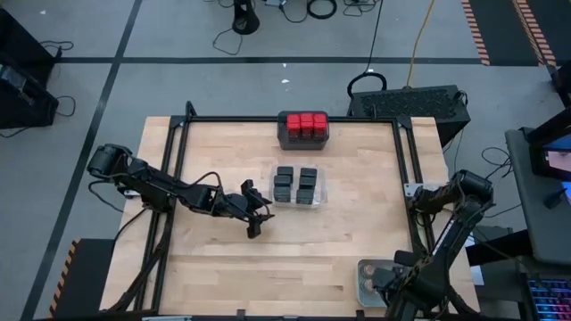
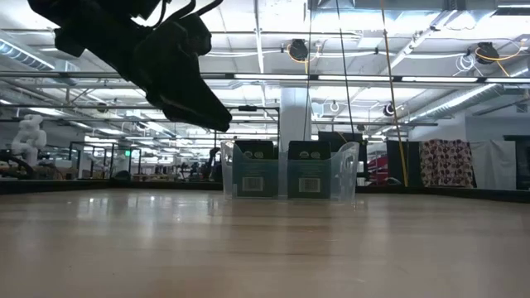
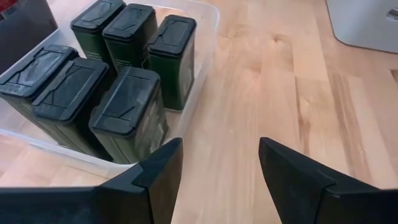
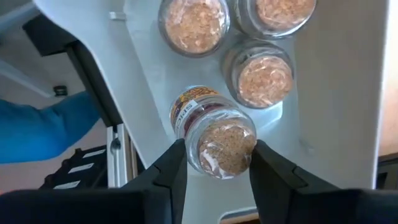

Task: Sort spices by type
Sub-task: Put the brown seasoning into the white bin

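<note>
Several black boxy spice containers (image 3: 127,109) stand in a clear tray (image 1: 298,187) at the table's middle; they also show in the low view (image 2: 288,178). Red-topped blocky ones (image 1: 306,124) stand in a dark grey tray (image 1: 287,135) at the far edge. My left gripper (image 3: 219,165) is open and empty, above the table just left of the clear tray (image 1: 253,214). My right gripper (image 4: 217,155) is shut on a round clear jar (image 4: 214,134) over the pale grey tray (image 1: 364,272) at the near right corner. Three more jars (image 4: 264,78) stand in that tray. My right gripper pinches the round jar's curved sides (image 4: 194,152) between its two fingers, near the end that faces the camera. The fingers come from above, pointing down. The jar sits tilted over the tray's floor, its label (image 4: 185,112) turned to one side. I cannot tell whether its lower end touches the tray.
Bare wood lies to the near side and to the left of the clear tray (image 3: 292,93). A black frame rail (image 1: 406,169) runs along the table's right side. A person's blue sleeve (image 4: 37,134) shows beyond the table's edge.
</note>
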You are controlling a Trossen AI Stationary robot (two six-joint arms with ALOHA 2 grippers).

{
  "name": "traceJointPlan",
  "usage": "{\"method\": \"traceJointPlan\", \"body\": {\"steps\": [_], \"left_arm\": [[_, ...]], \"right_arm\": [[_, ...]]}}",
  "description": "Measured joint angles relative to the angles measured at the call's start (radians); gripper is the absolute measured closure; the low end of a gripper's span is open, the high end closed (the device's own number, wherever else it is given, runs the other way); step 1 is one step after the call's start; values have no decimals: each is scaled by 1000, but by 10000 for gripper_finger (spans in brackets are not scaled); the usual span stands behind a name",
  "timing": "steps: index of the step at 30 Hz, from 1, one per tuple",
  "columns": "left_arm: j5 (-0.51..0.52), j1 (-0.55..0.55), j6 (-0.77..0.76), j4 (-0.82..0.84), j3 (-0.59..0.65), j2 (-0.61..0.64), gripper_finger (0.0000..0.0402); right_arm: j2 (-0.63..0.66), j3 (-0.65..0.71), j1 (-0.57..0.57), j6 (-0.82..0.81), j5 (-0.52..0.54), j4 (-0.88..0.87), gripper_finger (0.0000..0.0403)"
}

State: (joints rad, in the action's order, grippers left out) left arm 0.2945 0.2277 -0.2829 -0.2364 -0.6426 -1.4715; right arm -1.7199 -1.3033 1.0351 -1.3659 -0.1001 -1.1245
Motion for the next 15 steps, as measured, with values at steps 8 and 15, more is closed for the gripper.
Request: {"method": "traceJointPlan", "body": {"steps": [8,15], "left_arm": [[6,19,-1,-1,0,0,185],[10,25,-10,-1,0,0,185]], "right_arm": [[-48,0,-5,-4,21,38,282],[-50,0,-25,-10,54,29,282]]}}
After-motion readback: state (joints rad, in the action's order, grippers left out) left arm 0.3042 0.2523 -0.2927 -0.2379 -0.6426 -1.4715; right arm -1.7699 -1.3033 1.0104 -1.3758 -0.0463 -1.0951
